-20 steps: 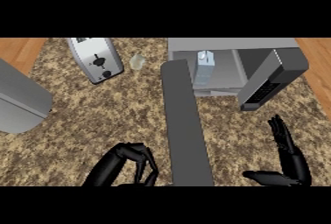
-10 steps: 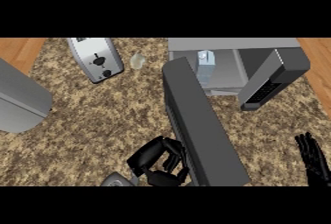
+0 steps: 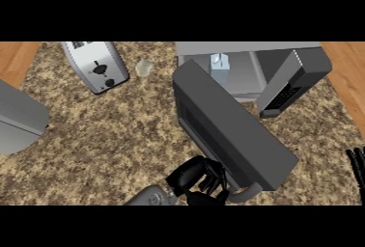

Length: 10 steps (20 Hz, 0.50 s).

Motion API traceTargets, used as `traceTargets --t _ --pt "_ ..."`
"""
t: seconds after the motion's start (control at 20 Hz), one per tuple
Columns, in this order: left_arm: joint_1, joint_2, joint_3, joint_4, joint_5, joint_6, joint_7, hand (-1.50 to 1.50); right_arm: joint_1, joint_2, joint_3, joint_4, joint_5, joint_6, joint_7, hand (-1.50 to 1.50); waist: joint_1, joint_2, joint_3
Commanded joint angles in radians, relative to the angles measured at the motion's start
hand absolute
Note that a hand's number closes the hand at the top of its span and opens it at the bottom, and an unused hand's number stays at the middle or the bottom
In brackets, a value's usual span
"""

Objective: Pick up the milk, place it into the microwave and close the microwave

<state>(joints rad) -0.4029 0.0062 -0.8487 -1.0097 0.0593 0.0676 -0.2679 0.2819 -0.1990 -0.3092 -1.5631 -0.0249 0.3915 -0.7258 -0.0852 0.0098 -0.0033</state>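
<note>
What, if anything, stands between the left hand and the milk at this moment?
The microwave door does: it slants across the counter between the left hand at its near end and the milk, which already stands inside the microwave.

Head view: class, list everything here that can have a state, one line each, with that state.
microwave door, partly open, swung out over the counter
milk, upright inside the microwave
left hand, fingers curled, against the door's near end
right hand, fingers straight, at the view's right edge, holding nothing
</note>
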Motion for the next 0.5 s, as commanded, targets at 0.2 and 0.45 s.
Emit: traceTargets --t 0.2,0.45 --pt "-0.089 -0.006 -0.137 0.033 0.139 0.284 0.025 1.5 -0.038 -0.064 -0.008 -0.108 -0.064 0.057 0.018 -1.5 -0.062 0.01 -0.003" --pt "-0.149 -0.006 -0.113 0.003 0.244 0.372 0.013 1.5 -0.047 -0.096 0.015 -0.148 -0.096 0.091 0.054 -1.5 -0.102 0.02 -0.005"
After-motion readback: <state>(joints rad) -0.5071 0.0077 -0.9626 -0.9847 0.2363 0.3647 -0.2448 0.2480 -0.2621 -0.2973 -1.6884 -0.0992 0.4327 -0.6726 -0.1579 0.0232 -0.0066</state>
